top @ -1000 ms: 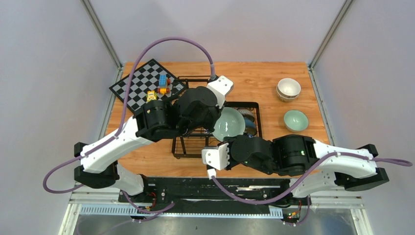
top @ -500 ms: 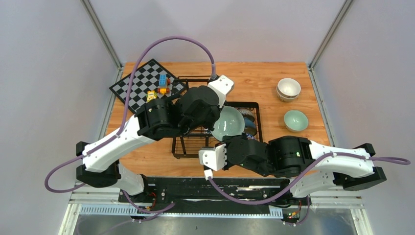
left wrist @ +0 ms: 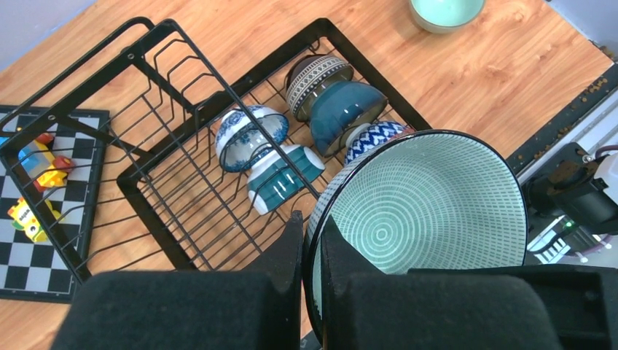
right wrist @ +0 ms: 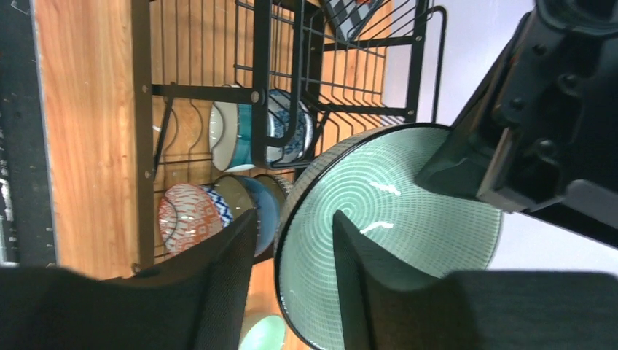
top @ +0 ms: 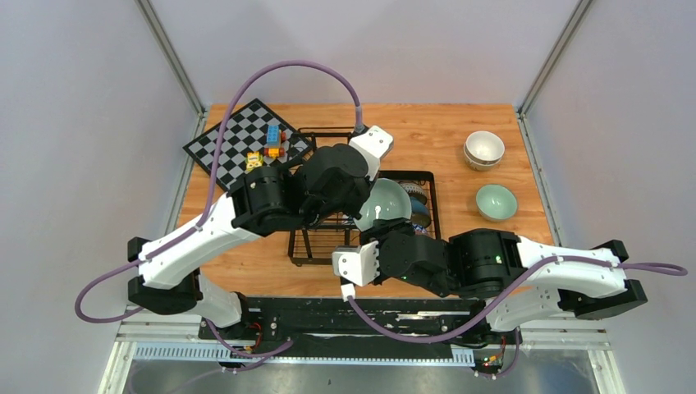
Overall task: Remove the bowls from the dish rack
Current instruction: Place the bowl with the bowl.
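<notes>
Left tool (left wrist: 312, 222) pinched the rim of a pale mint green round ceramic bowl (left wrist: 423, 204), held tilted above the black wire dish rack (left wrist: 204, 211); right tool (right wrist: 295, 219) stood spread astride the bowl's near rim

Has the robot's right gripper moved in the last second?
Yes. The right gripper slid slightly left along the dish rack's near edge, toward its near-left corner, fingers open around the green bowl's rim.
</notes>
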`<action>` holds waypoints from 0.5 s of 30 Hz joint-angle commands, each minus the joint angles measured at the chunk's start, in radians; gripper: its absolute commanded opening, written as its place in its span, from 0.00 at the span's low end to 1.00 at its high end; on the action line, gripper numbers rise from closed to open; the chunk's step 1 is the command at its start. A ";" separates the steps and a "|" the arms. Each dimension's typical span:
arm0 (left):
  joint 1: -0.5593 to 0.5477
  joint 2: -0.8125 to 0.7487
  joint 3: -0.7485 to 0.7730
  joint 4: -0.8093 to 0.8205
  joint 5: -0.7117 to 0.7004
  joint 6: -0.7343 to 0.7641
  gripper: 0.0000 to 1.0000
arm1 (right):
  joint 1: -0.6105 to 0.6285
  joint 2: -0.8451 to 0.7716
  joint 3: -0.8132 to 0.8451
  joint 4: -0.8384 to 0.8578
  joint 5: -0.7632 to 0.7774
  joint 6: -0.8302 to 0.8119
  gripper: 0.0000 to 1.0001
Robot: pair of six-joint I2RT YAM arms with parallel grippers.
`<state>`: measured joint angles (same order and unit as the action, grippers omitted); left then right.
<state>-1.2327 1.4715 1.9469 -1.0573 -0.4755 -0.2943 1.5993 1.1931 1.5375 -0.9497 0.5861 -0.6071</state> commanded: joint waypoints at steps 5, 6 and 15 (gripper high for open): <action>-0.002 -0.057 -0.024 0.114 -0.045 -0.013 0.00 | 0.019 -0.015 0.026 0.014 0.033 0.041 0.86; -0.002 -0.059 -0.025 0.120 -0.050 -0.016 0.00 | 0.021 -0.019 0.034 0.015 0.030 0.048 0.93; 0.038 -0.112 -0.090 0.199 -0.102 -0.066 0.00 | 0.060 -0.053 0.200 0.005 -0.045 0.156 0.99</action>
<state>-1.2228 1.4120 1.8812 -0.9634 -0.5381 -0.3149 1.6379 1.1858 1.6455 -0.9432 0.5716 -0.5293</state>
